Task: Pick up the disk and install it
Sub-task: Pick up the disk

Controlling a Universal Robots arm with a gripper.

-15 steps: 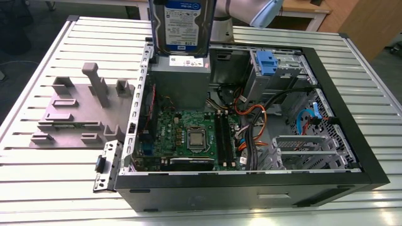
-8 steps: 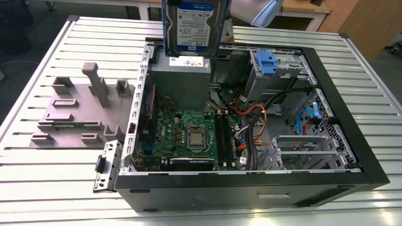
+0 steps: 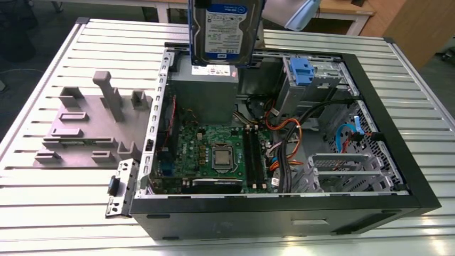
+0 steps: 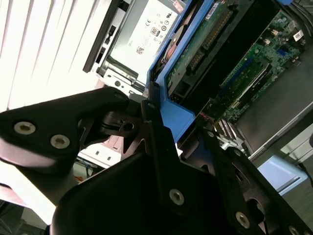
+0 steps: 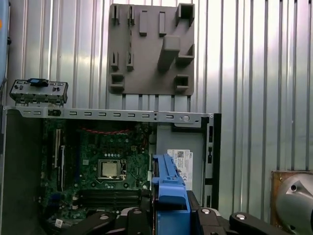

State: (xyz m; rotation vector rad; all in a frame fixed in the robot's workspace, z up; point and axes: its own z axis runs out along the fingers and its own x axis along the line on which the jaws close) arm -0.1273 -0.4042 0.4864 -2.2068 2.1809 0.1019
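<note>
Hard drive over open computer: the disk (image 3: 224, 32) is held upright above the open computer case (image 3: 284, 213), over the grey power-supply box (image 3: 206, 90), with its white-and-blue label turned toward the exterior view. In both wrist views the gripper (image 4: 176, 122) is seen clamped on the blue rail frame (image 5: 168, 188), apparently at its edges. A grey fixture block (image 3: 92, 128) is set on the slatted table (image 3: 42, 202), at the exterior view's left.
</note>
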